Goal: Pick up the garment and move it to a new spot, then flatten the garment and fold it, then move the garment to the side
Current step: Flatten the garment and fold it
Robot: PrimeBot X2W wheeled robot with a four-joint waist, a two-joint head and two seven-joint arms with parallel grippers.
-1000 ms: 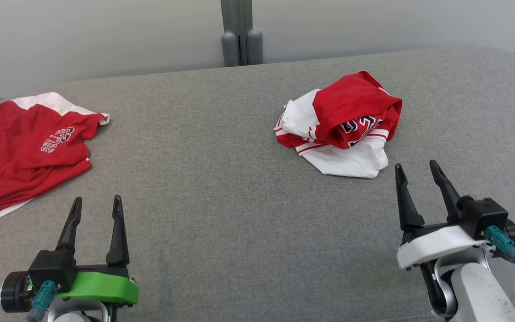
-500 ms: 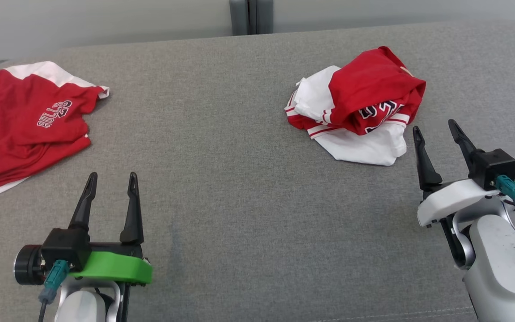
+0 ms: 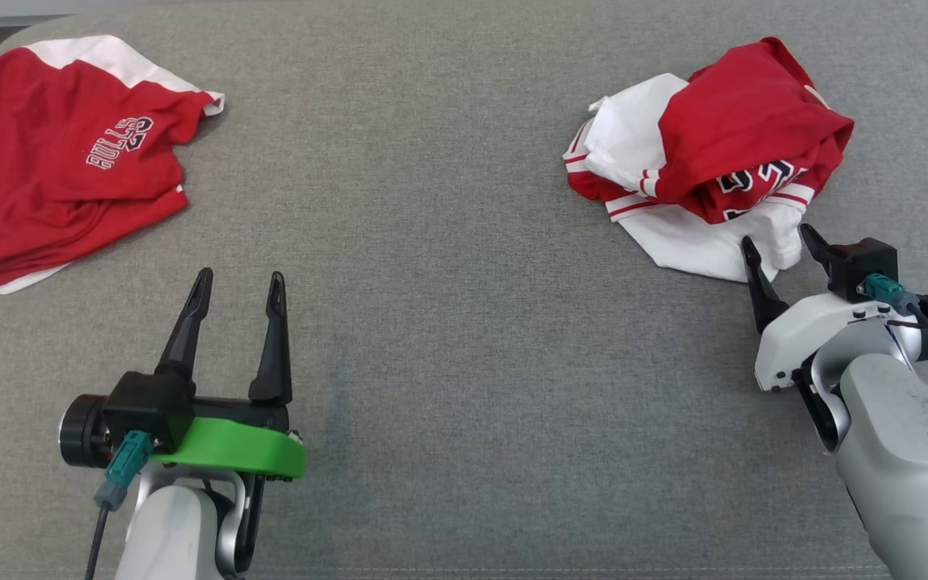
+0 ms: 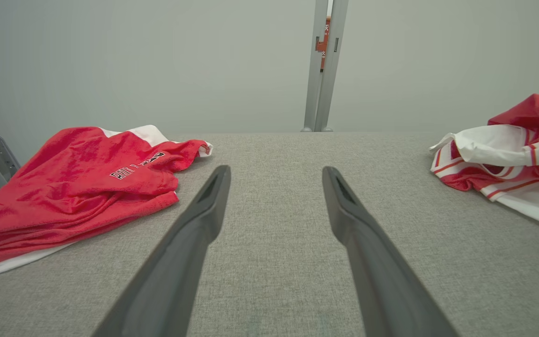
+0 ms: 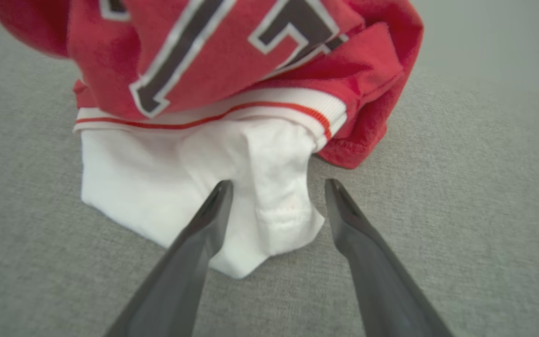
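Grey woven upholstery covered the surface (image 3: 448, 282). Step in hand, as judged: the first pick of the crumpled shirt (image 3: 746, 129), a red-and-white heap that lay toward the far right corner of the surface.

The right end effector (image 3: 776, 238) sat at the heap's near side, jaws spread wide, gripping nothing. In the right wrist view its two fingers (image 5: 194, 243) straddled a white flap (image 5: 269, 154) that stuck out from under the red bulk. Whether the tips touched the cloth could not be told. The left end effector (image 3: 240, 276) was likewise wide open and empty. It was over bare upholstery by the near edge, left of the middle, well apart from both shirts.

Notes for doing the pick well:
- Drop the tips to the upholstery so the flap sits deep between the fingers, then close fully. Thin knit pinched only at its hem would likely slip.
- The flap looked to be the bottom layer, so lift straight up and slowly.
- Let the red bulk hang free before carrying it toward the open middle of the surface.

Count:
- Shirts, two: the crumpled one, and a second shirt (image 3: 61, 161), red, loosely spread by the far left corner.
- End effectors, two.
- Surface, one.
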